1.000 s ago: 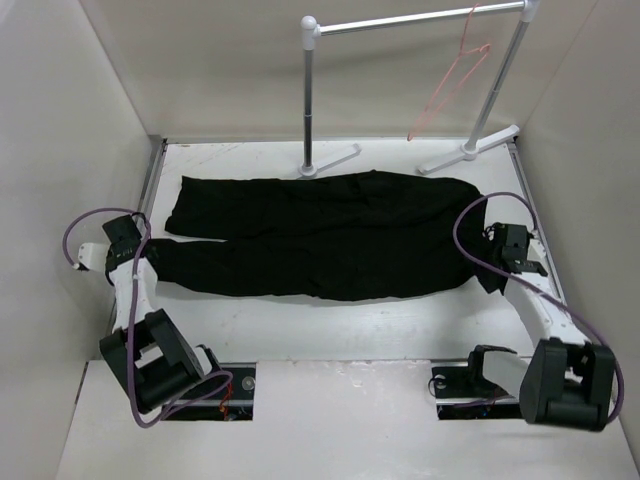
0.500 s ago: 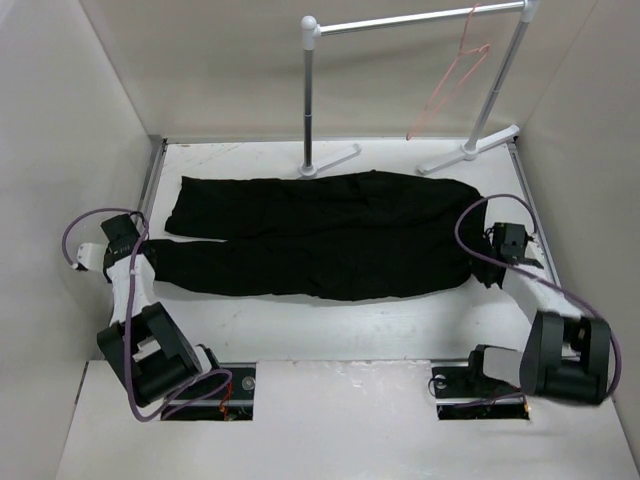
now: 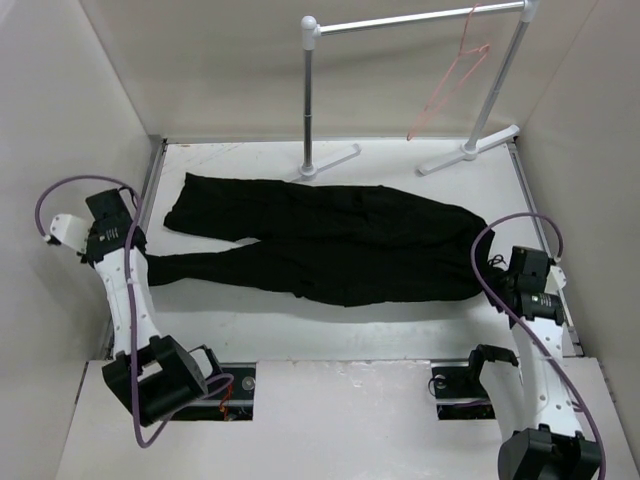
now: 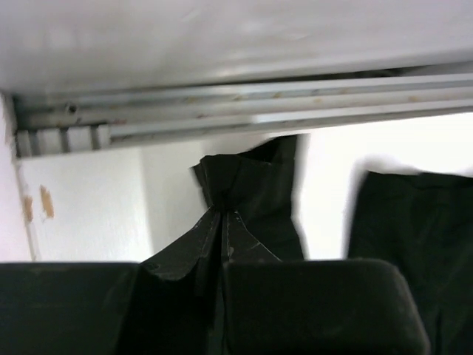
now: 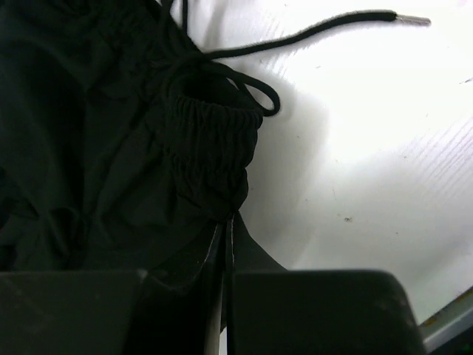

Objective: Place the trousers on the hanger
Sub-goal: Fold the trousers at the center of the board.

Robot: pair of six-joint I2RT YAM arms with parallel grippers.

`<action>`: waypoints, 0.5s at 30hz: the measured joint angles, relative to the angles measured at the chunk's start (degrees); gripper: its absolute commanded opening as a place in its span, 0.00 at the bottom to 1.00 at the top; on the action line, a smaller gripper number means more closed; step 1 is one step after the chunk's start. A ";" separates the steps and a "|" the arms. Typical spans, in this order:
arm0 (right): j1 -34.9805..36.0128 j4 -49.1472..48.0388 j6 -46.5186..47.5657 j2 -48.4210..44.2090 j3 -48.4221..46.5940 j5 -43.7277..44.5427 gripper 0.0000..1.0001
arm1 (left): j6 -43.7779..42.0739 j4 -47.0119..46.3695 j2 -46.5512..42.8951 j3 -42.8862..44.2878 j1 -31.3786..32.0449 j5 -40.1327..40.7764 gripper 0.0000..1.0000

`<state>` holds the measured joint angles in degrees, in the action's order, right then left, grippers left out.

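The black trousers [image 3: 330, 250] lie stretched across the table, legs to the left and waist to the right. My left gripper [image 3: 140, 260] is shut on the cuff of the nearer leg; in the left wrist view its tips [image 4: 220, 214] pinch a bunched fold of cuff [image 4: 247, 185], with the other leg [image 4: 414, 244] beside it. My right gripper [image 3: 497, 283] is shut on the elastic waistband; the right wrist view shows its tips [image 5: 228, 218] closed on gathered waistband [image 5: 211, 148]. The pink hanger [image 3: 447, 85] hangs on the rail at the back right, far from both grippers.
The white-and-silver rail stand [image 3: 410, 20] rises at the back, its feet [image 3: 330, 160] just behind the trousers. White walls close in on the left, right and back. A loose black drawstring [image 5: 325, 26] trails on the table by the waistband.
The right gripper closed on the waistband and drew it right and toward the near edge. The left arm rose with the cuff. The trousers slid right and the nearer leg pulled taut.
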<state>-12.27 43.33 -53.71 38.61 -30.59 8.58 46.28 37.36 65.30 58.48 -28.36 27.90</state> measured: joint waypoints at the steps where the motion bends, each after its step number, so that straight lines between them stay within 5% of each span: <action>1: -0.15 0.48 0.33 0.31 -0.79 0.07 0.05 | -0.57 0.04 0.46 1.60 0.87 0.52 0.00; 15: -0.74 -3.56 2.73 28.41 -26.60 -1.36 0.06 | -5.81 0.48 29.09 31.85 10.19 1.68 0.01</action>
<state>-13.02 39.77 -50.98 67.02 -57.19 7.22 40.47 37.85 94.39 90.32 -18.17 29.58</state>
